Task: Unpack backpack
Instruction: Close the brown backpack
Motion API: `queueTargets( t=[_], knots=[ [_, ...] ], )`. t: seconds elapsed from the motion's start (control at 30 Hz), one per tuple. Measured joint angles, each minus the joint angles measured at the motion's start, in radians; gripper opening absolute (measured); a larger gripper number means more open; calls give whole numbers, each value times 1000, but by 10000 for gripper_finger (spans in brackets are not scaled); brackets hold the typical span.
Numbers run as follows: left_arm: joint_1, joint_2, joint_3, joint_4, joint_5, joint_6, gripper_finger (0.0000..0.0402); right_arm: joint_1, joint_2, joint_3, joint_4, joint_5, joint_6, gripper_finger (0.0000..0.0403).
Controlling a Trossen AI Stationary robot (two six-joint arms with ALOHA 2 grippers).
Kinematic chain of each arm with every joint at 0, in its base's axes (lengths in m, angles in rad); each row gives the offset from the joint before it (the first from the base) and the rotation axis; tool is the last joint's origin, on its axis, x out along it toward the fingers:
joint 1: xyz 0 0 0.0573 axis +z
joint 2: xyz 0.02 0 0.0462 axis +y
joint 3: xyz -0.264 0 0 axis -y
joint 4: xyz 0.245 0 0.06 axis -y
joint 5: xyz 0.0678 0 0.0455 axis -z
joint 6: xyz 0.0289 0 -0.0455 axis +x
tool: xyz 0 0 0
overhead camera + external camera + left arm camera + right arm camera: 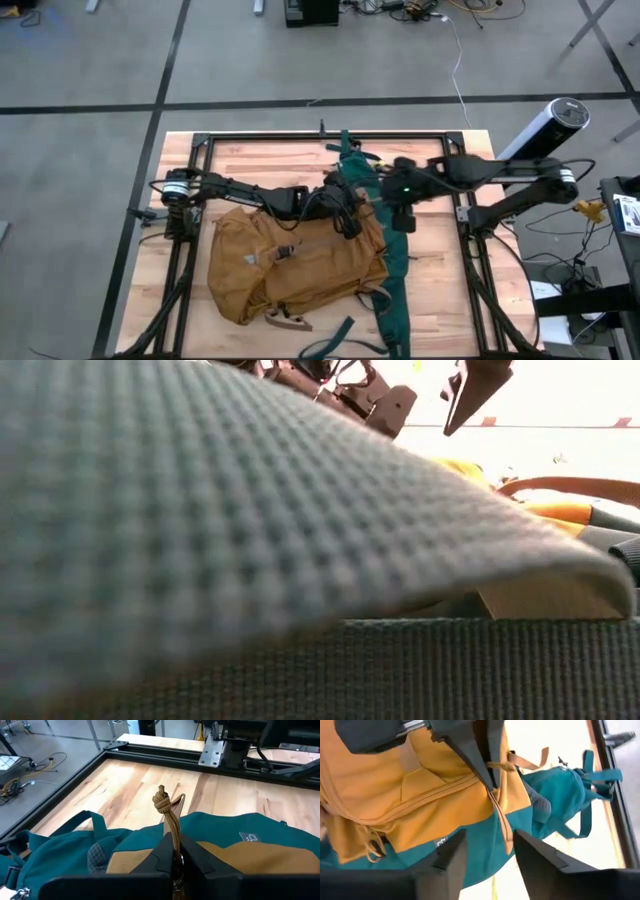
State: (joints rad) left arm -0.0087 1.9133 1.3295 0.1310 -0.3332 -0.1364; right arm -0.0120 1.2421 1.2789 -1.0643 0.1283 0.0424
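Pale wooden planks form the table (250, 165), ringed by a black metal frame (200, 140) on a grey floor crossed by dark lines. One backpack (290, 265) lies flat on the table, mustard-tan with dark green panel and straps. Its tan main body runs roughly left to right on the table, slightly tilted, with the top opening toward the far edge. A small pale logo patch shows on the green fabric, too small to read. Two dark arms meet over the backpack's far end. The left gripper (175, 857) is clamped tight on a tan knotted cord (167, 815) rising from the backpack's top. The right gripper (487, 855), beside the backpack's upper right corner, has its jaws partly apart, holding nothing.
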Motion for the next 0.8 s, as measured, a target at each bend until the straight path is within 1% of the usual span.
queueTargets(
  t=[0.1,0.2,0.3,0.37,0.5,0.6,0.73,0.8],
  knots=[
    [7,0,7,-1,1,0,1,-1,-70,-58,36,3,79,176],
    [11,0,22,-2,2,12,1,2,-144,-168,141,3,150,192],
    [12,0,41,-9,3,38,1,2,-201,-312,344,1,209,202],
    [12,0,52,-8,3,54,1,2,-218,-412,511,-8,243,208],
    [12,0,68,-3,3,74,0,2,-199,-577,843,-32,255,218],
    [14,0,70,-3,2,74,0,1,-156,-647,1002,-11,255,222],
    [16,0,67,-9,-5,56,0,0,-95,-659,1052,89,253,218],
    [16,0,65,-12,-8,48,0,-1,-69,-659,1060,105,249,196]
  ],
)
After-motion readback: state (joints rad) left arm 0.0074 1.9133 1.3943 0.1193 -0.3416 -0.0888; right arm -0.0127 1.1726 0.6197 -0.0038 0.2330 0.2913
